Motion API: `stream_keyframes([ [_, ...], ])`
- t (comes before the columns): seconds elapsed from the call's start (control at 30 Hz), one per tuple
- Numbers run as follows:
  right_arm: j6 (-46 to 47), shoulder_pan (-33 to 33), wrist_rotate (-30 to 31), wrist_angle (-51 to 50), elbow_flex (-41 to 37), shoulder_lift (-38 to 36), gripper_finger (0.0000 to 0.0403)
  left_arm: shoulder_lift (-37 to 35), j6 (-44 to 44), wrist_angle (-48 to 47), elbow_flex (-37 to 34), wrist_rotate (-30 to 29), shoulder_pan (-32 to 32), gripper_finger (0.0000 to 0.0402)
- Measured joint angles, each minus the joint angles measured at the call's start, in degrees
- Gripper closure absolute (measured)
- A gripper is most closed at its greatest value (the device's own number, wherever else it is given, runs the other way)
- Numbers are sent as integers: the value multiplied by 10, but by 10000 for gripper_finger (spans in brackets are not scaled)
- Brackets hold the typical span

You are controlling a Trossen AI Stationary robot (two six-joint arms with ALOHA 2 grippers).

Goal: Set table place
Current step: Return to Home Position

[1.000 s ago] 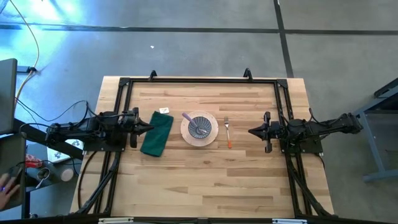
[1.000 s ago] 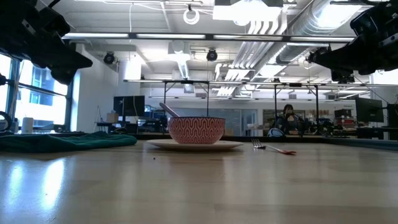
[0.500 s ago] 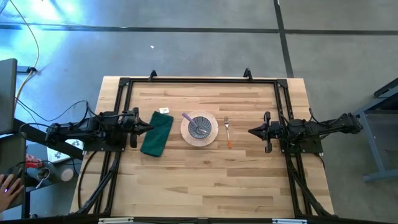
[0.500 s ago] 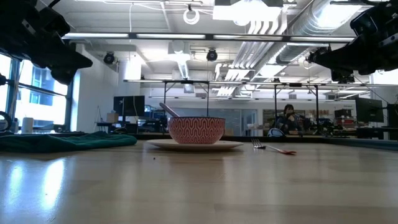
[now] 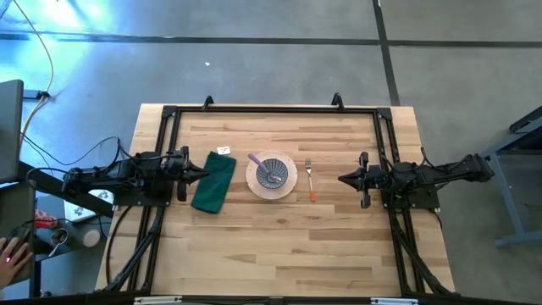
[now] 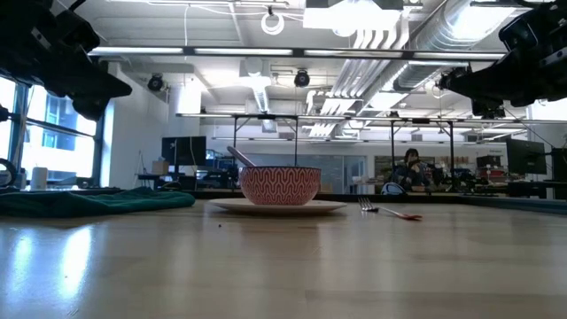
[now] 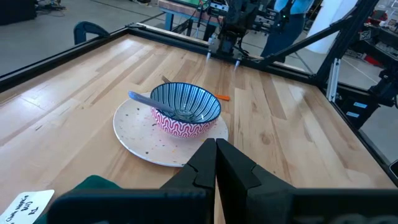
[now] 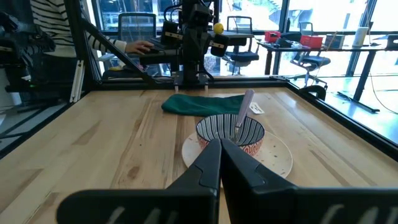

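A round cream plate (image 5: 288, 188) lies at the middle of the table (image 5: 279, 254). A small blue patterned bowl (image 5: 273, 172) stands on it, and a lilac-handled spoon (image 5: 255, 159) leans in the bowl. An orange-handled fork (image 5: 311, 181) lies flat to the plate's right. A dark green folded napkin (image 5: 213, 181) lies flat to its left. My left gripper (image 5: 204, 174) is shut and empty, above the table beside the napkin's left side. My right gripper (image 5: 340, 179) is shut and empty, above the table to the right of the fork.
A small white tag (image 5: 223, 151) lies by the napkin's far end. A black metal frame (image 5: 271, 110) runs along the table's edges. A person's hand (image 5: 10, 252) shows off the table at the left. Bare wood lies toward the near edge.
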Motion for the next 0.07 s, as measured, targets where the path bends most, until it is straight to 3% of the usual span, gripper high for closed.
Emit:
stream_keyframes([
  [0.07, 0, 0, 0, 0, 0, 0, 402, 0, 0, 0, 0, 0, 0, 401],
])
